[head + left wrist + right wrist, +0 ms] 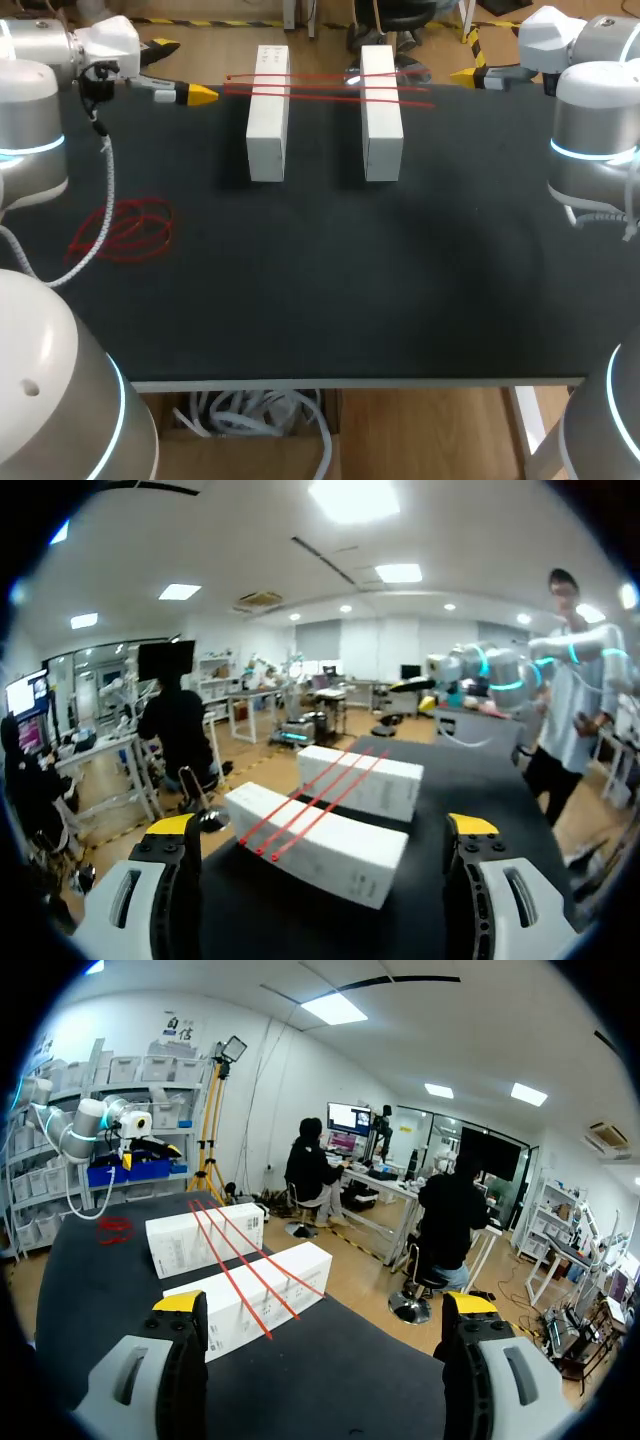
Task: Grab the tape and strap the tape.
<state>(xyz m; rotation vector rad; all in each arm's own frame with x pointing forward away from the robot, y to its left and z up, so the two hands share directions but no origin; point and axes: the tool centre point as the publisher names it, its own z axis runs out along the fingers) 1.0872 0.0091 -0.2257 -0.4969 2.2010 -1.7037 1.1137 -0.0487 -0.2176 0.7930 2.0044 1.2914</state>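
In the head view, two long white rectangular boxes, one and the other, lay side by side with a gap between them at the far part of the black table. Three thin red tape strands were stretched across both boxes near their far ends. One loose heap of red tape lay on the table near the left side, well apart from the boxes. The left tool was over the far left corner, and the right tool over the far right corner.

In the left wrist view, the left tool had its two yellow-tipped fingers wide apart with nothing held. Both boxes and the three strands were ahead of it.

In the right wrist view, the right tool was also spread open and held nothing. The two boxes with three strands were ahead, and the heap of red tape lay beyond them.
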